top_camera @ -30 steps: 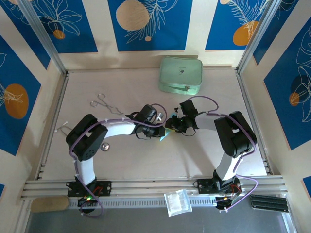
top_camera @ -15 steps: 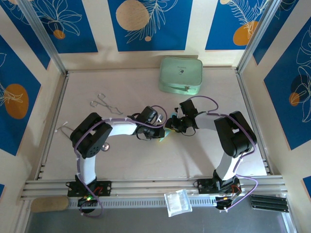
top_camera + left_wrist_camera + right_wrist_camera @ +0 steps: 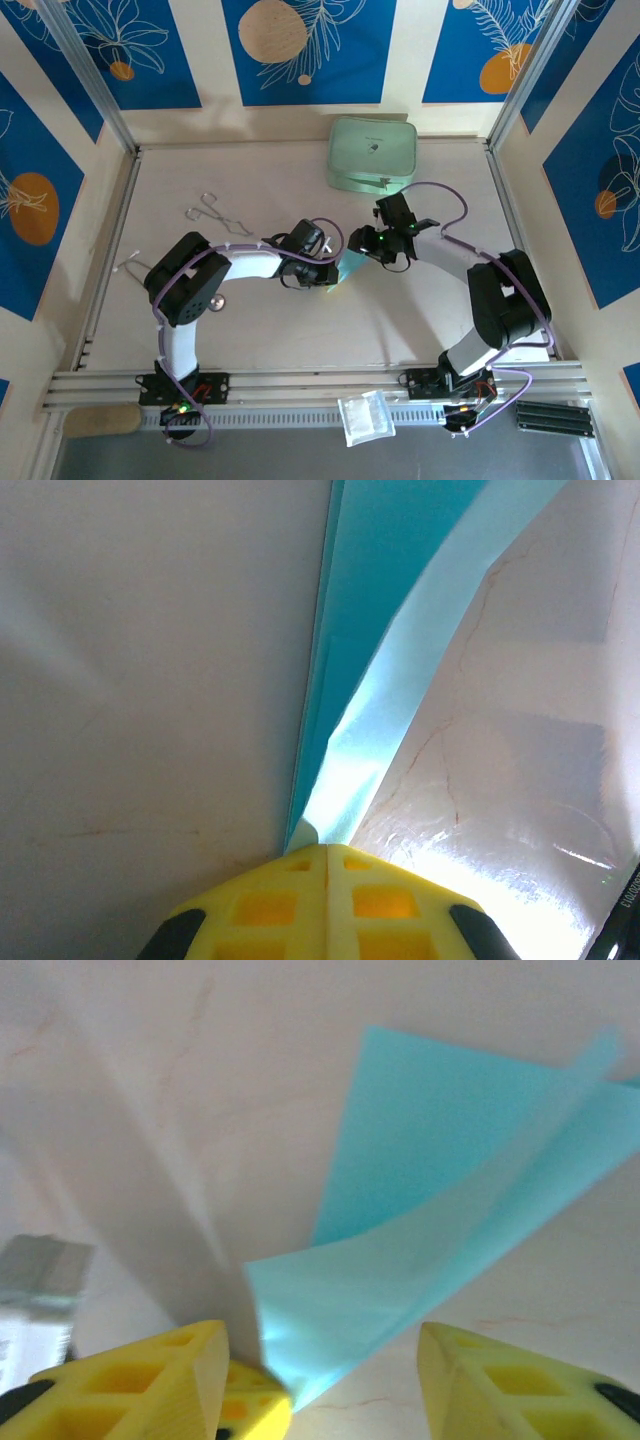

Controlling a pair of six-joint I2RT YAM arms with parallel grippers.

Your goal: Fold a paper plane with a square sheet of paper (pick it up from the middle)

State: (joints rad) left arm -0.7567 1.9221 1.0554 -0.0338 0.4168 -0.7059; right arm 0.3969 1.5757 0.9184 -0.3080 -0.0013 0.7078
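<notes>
left claw clamped on paper | right claw apart at its 2 o'clock | risk: unpinned fold may spring open

The sheet of paper: covered, cropped, blurred
From above, most of it is covered by the left pincer and right pincer, so its folds cannot be made out. In the left wrist view its far end is cut by the top edge and its near tip is hidden between pressed-together fingers. In the right wrist view its edges are blurred.
</notes>
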